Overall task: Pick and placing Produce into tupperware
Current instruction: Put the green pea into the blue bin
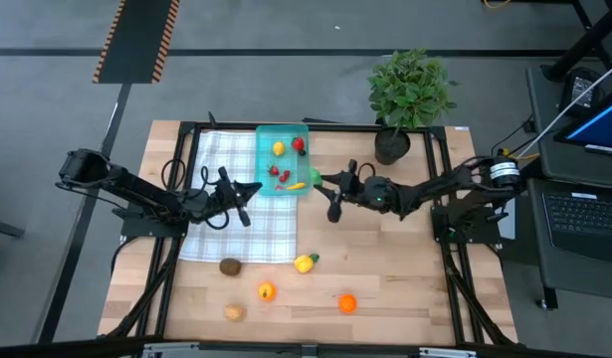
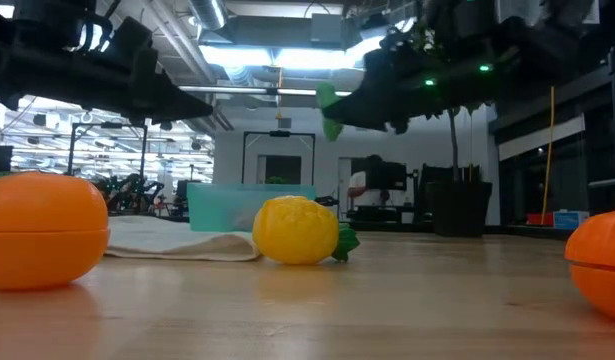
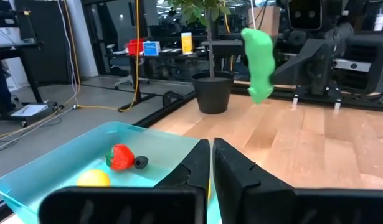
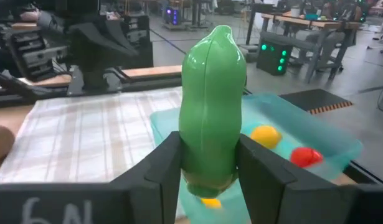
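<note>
The right gripper (image 4: 207, 168) is clamped on a green elongated toy vegetable (image 4: 211, 106), pinching its lower end so most of the piece stands up clear of the fingers. It hangs just beside the right edge of the teal tupperware (image 1: 264, 134), close to the rim rather than over the middle.

The left gripper (image 3: 211, 163) sits at the tupperware's left edge with its fingers pressed together and nothing between them.

Inside the tupperware lie a yellow piece (image 1: 278, 148), a red strawberry (image 3: 120, 157) and a few small red bits. Well away from it, toward the near edge of the table, wait a yellow fruit with a green stem (image 1: 305, 263), an orange fruit (image 1: 346, 302), a smaller orange-yellow one (image 1: 267, 291) and two brown pieces (image 1: 230, 267).

The green piece looks like smooth, hard, hollow plastic: light, stiff, a bit slippery. Gripped so low, it could tip; a hold nearer its middle seems safer. It shouldn't break if dropped in.
</note>
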